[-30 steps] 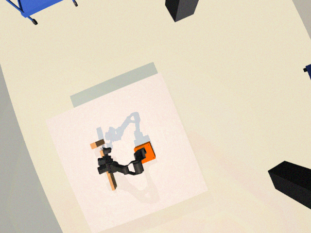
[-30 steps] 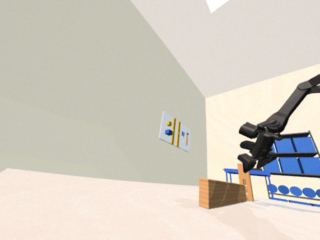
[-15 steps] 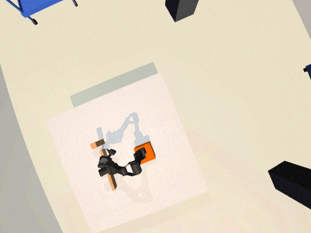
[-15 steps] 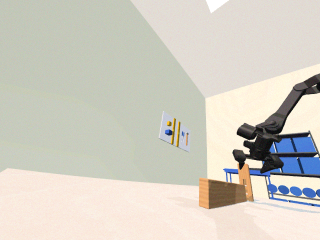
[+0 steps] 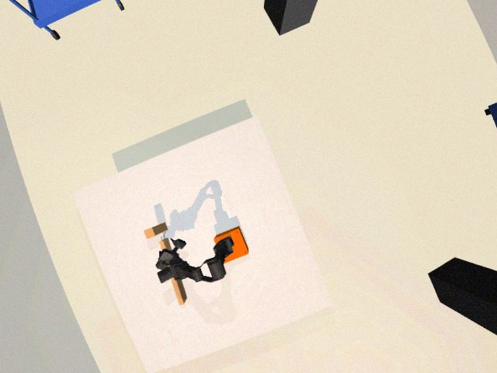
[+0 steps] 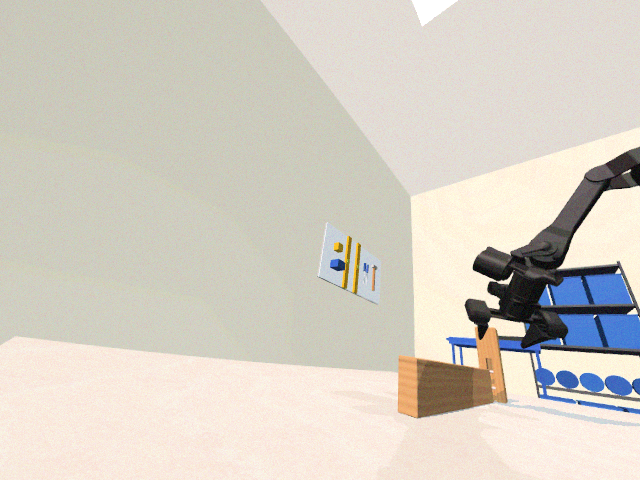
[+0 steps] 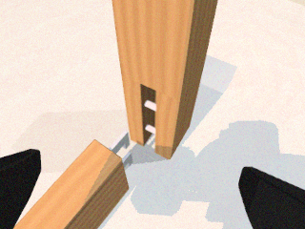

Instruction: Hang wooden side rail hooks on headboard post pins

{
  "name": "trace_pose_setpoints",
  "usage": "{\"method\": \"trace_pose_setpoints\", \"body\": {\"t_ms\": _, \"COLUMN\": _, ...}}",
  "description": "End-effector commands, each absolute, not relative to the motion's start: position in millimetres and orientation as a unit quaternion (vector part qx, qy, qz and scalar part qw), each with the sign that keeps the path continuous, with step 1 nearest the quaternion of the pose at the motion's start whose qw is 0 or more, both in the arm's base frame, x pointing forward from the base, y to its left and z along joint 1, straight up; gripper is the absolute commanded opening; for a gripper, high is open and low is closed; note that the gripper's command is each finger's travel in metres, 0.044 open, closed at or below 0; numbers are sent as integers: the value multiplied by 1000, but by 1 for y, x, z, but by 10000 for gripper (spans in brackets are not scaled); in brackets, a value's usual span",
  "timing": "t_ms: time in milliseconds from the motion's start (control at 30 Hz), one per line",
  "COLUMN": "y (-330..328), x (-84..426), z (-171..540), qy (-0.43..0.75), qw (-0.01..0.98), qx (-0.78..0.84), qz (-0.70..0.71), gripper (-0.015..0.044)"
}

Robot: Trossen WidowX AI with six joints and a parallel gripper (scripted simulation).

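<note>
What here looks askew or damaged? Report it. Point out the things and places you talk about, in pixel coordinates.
Nothing looks damaged or spilled. The headboard post [image 5: 149, 233] [image 6: 489, 361] [image 7: 152, 52] stands upright, and the wooden side rail [image 5: 179, 291] [image 6: 444, 387] [image 7: 76, 191] lies on the table [image 5: 261, 180] [image 6: 180, 413] [image 7: 57, 86]. Its steel hooks [image 7: 125, 152] are simply off the pins [image 7: 151, 105], which is unfinished work, not a fault.

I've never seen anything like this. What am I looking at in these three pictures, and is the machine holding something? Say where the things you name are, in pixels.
It's a black robot arm on an orange base [image 5: 241, 245]. One picture looks down from above, one across the table [image 5: 256, 169] [image 6: 206, 413] from the side, and one from the arm's wrist. On the table lies a wooden rail [image 5: 179, 291] [image 6: 439, 387] [image 7: 91, 183], steel hooks at one end, beside an upright post [image 5: 150, 232] [image 6: 488, 348] [image 7: 152, 48] with two pins in its slot. The gripper [image 6: 504, 330], its two-fingered hand, is open, holding nothing.
</note>
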State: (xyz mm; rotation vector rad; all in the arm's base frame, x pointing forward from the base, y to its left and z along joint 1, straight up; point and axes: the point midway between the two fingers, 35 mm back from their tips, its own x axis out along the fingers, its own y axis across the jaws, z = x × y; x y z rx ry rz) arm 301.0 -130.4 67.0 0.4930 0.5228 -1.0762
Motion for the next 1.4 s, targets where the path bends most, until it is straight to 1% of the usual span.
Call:
{"method": "trace_pose_setpoints", "body": {"t_ms": 0, "y": -131, "x": 301, "z": 66, "qy": 242, "qw": 797, "qx": 230, "qz": -503, "gripper": 440}}
{"method": "trace_pose_setpoints", "body": {"t_ms": 133, "y": -131, "x": 302, "z": 66, "qy": 248, "qw": 798, "qx": 224, "qz": -500, "gripper": 440}}
{"method": "trace_pose_setpoints", "body": {"t_ms": 267, "y": -127, "x": 319, "z": 65, "qy": 367, "qw": 816, "qx": 114, "qz": -432, "gripper": 440}}
{"method": "trace_pose_setpoints", "body": {"t_ms": 467, "y": -118, "x": 343, "z": 65, "qy": 537, "qw": 802, "qx": -81, "qz": -250, "gripper": 440}}
{"method": "trace_pose_setpoints", "body": {"t_ms": 667, "y": -107, "x": 359, "z": 68, "qy": 626, "qw": 740, "qx": -248, "qz": -16, "gripper": 440}}
{"method": "trace_pose_setpoints", "body": {"t_ms": 800, "y": -99, "x": 366, "z": 72, "qy": 638, "qw": 693, "qx": -312, "qz": 123, "gripper": 440}}
{"method": "trace_pose_setpoints", "body": {"t_ms": 1133, "y": -87, "x": 373, "z": 82, "qy": 591, "qw": 604, "qx": -410, "qz": 344, "gripper": 440}}
{"method": "trace_pose_setpoints", "body": {"t_ms": 1300, "y": -83, "x": 374, "z": 86, "qy": 541, "qw": 554, "qx": -458, "qz": 437, "gripper": 440}}
{"method": "trace_pose_setpoints", "body": {"t_ms": 1367, "y": -82, "x": 374, "z": 87, "qy": 534, "qw": 548, "qx": -463, "qz": 447, "gripper": 440}}
